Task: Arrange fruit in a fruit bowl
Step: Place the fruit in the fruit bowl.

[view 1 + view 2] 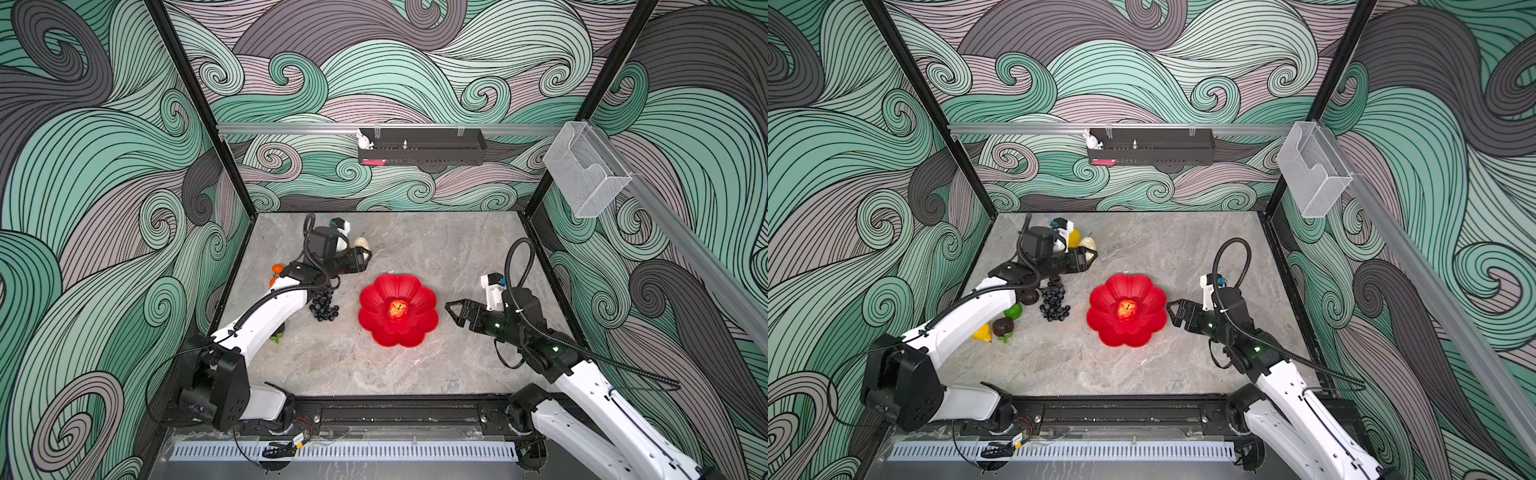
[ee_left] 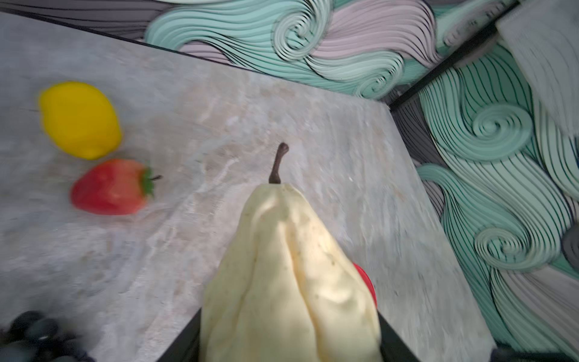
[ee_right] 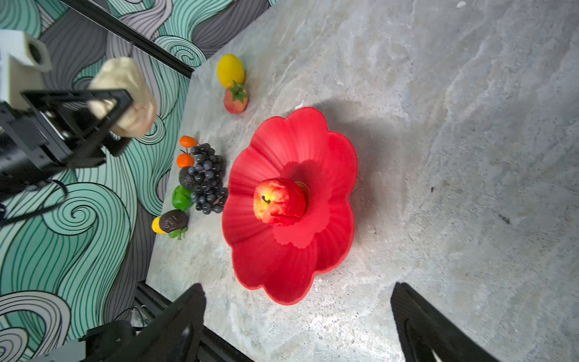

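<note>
fruit bowl point(image 1: 419, 299): glossy red, scalloped flower shape, upright, mid-table.
red apple point(image 1: 397, 309): sits in the bowl's centre, stem showing.
pear point(image 2: 291, 282): pale beige, lumpy, brown stem; clamped in left gripper point(image 3: 123, 122), clear of the table.
lemon point(image 2: 80, 120), strawberry point(image 2: 109, 188): side by side on the table.
grape bunch point(image 3: 208, 178): dark, just left of the bowl.
two oranges point(image 3: 188, 141), lime point(image 3: 181, 197), dark avocado-like pieces point(image 3: 174, 221), second lemon point(image 3: 156, 225): clustered beside the grapes.

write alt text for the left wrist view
A pale, lumpy pear with a brown stem fills the foreground, held between black jaws. Beyond it a lemon and a strawberry lie on the grey marbled table.
</note>
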